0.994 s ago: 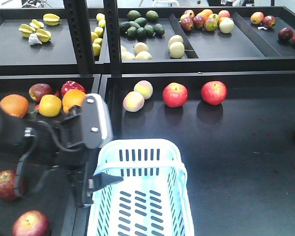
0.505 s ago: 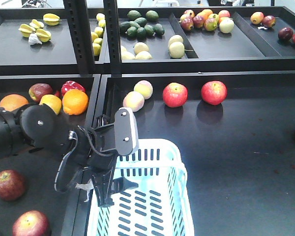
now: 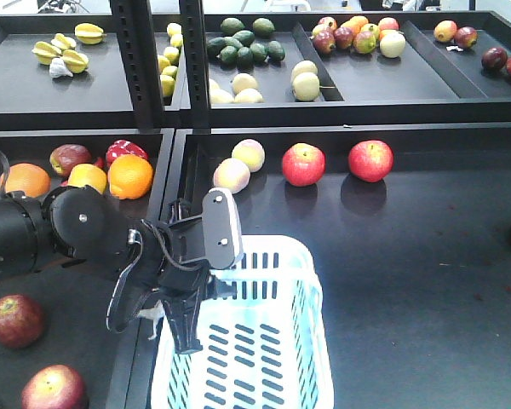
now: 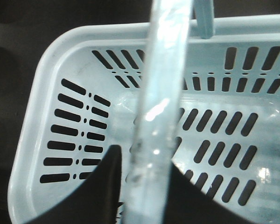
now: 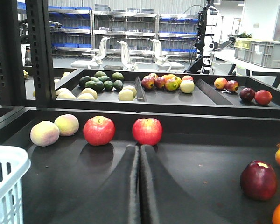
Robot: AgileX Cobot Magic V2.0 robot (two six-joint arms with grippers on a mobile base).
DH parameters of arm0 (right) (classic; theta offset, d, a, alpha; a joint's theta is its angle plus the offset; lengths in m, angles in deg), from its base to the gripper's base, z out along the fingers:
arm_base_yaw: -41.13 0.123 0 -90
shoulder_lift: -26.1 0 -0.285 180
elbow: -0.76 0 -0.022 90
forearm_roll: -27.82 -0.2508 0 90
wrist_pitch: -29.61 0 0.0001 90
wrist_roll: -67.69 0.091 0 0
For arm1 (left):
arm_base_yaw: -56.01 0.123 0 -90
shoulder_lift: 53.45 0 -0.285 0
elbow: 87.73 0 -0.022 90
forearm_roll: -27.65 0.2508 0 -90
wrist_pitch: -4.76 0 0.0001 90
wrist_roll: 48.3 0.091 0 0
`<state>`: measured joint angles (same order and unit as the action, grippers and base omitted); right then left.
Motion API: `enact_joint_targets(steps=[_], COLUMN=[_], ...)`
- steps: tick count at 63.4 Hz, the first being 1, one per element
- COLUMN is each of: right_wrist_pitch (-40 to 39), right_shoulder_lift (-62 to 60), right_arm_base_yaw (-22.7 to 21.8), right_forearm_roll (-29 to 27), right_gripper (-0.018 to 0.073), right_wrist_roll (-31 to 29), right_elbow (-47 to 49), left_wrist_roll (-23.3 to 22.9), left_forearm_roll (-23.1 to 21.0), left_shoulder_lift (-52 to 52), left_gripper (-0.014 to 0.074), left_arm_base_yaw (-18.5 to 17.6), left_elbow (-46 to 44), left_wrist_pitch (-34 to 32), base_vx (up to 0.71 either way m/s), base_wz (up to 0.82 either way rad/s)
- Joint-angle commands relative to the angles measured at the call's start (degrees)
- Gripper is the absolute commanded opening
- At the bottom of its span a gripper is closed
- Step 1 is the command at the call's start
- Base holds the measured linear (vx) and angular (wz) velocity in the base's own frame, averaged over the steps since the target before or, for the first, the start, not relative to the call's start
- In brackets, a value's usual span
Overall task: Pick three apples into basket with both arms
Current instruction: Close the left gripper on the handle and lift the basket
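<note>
The pale blue basket [image 3: 272,247] stands at the front middle, empty. My left gripper [image 3: 213,290] reaches over its left rim and is shut on the basket's flat handle [image 4: 161,93], which runs between the black fingers [image 4: 109,172]. Two red apples [image 3: 303,164] [image 3: 370,160] sit at the back of the middle tray. Two darker red apples [image 3: 15,319] [image 3: 53,388] lie in the left tray. My right gripper [image 5: 140,148] is shut and empty, low over the tray, pointing at the right-hand red apple [image 5: 147,131]. The right arm is out of the front view.
Two pale peaches [image 3: 232,175] lie left of the red apples. Oranges [image 3: 129,175] and mixed fruit fill the left tray's back. A dark red fruit [image 5: 258,179] sits at the right. An upper shelf [image 3: 366,89] carries more fruit, and a black post [image 3: 194,64] divides the shelves.
The left arm swung right from over the left tray to the basket's left rim and closed on the handle. The basket shifted slightly.
</note>
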<state>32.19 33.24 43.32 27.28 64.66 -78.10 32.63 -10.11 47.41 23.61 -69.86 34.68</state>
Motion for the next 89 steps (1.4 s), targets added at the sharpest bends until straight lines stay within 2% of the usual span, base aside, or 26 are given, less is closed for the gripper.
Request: enact_joint_targets(steps=[1,25,36,56,72,89], right_wrist_pitch=[-4.2,-4.2,-4.2,-4.2,-4.2,-4.2], right_shoulder_lift=[0.1,0.1,0.1,0.1,0.1,0.1], right_arm_base_yaw=[-0.2,-0.2,-0.2,-0.2,-0.2,-0.2], right_forearm_roll=[0.5,0.5,0.5,0.5,0.5,0.5], right_gripper=[-0.0009,-0.0009,-0.0009,-0.0009,-0.0009,-0.0009], right_wrist_roll=[-0.1,-0.1,-0.1,-0.1,-0.1,-0.1], right_elbow=[-0.7,-0.7,-0.7,-0.7,-0.7,-0.7], left_wrist_roll=[-0.3,-0.3,-1.2,-9.3,-14.7,-15.2], left_forearm_roll=[-1.6,-1.3,5.1,17.9,22.3,22.4], left_shoulder_lift=[-1.9,-7.7,-14.4,-26.6,-36.5,-45.3], left_gripper=[-0.0009,-0.0008,-0.0008,-0.0008,-0.0008,-0.0008], left_arm_base_yaw=[-0.3,-0.3,-0.3,-0.1,-0.1,-0.1], left_elbow=[-1.9,-1.9,-1.9,-1.9,-1.9,-1.9], left_wrist_pitch=[-2.3,-2.3,-1.2,3.4,5.8,7.7], base_vx=[0.0,0.0,0.0,0.0,0.0,0.0], base_wz=[0.0,0.0,0.0,0.0,0.0,0.0])
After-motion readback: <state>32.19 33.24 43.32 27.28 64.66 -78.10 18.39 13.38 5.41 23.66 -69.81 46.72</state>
